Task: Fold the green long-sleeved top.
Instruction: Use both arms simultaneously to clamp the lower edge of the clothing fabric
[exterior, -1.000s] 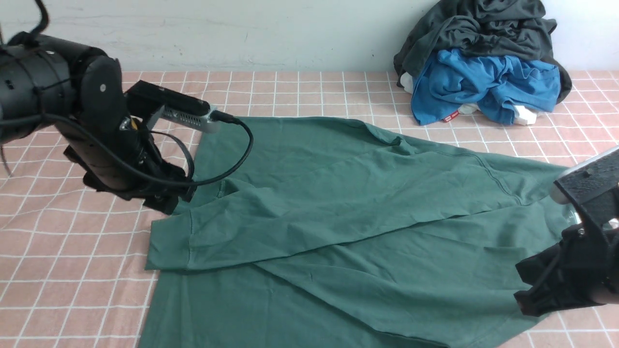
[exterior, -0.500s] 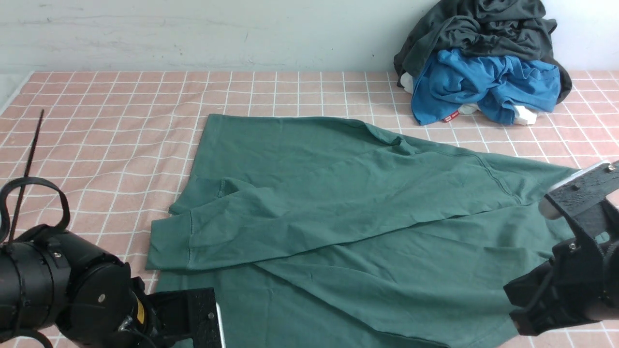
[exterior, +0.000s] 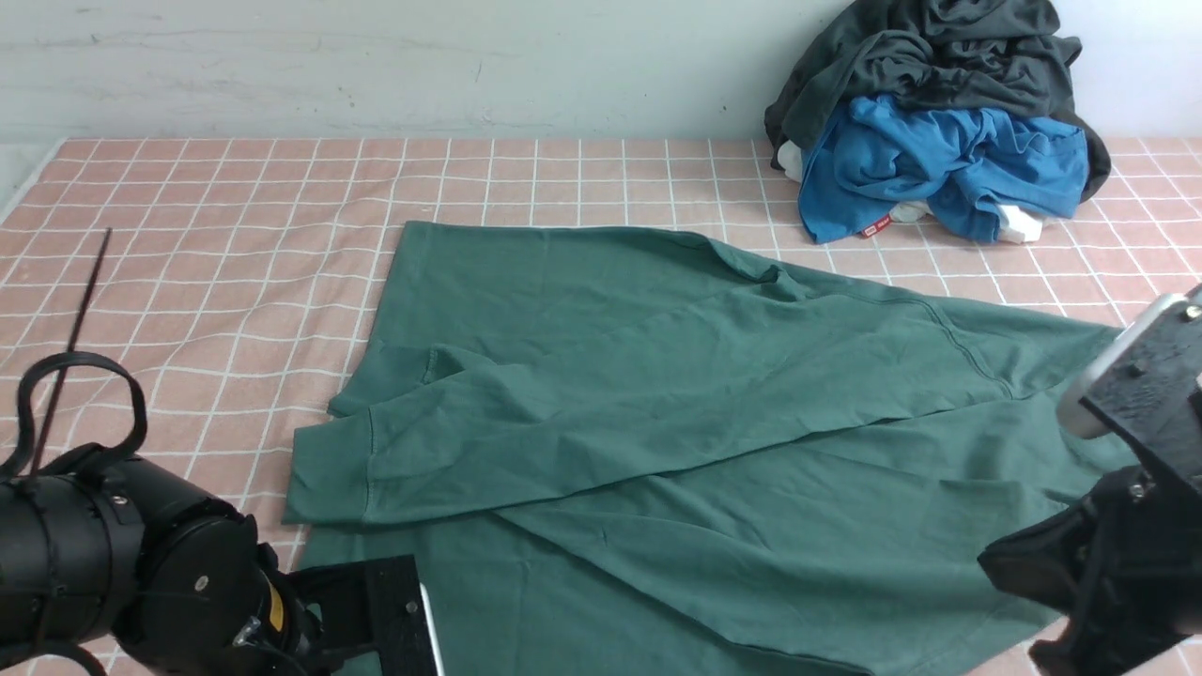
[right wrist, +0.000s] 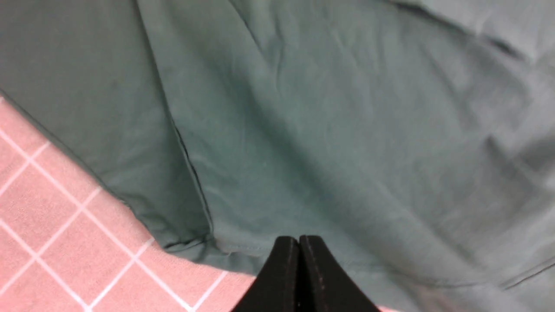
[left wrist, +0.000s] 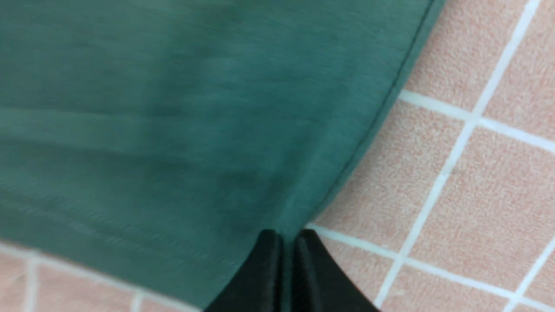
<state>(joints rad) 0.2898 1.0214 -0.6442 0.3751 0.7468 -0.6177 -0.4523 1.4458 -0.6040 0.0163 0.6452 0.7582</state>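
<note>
Green top [exterior: 657, 394] is laid flat mid-desk [exterior: 188, 235], long axis left-right, lightly creased; one sleeve is folded across, cuff pointing left. Left end effector [left wrist: 284, 237] is clamped on its edge; right end effector [right wrist: 299, 240] is closed, empty, above it.

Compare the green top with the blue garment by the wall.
The green top lies spread flat, one sleeve folded across it; the blue garment is crumpled. The green top lies alone; the blue garment sits in a heap under a dark garment. Both are soft clothing.
</note>
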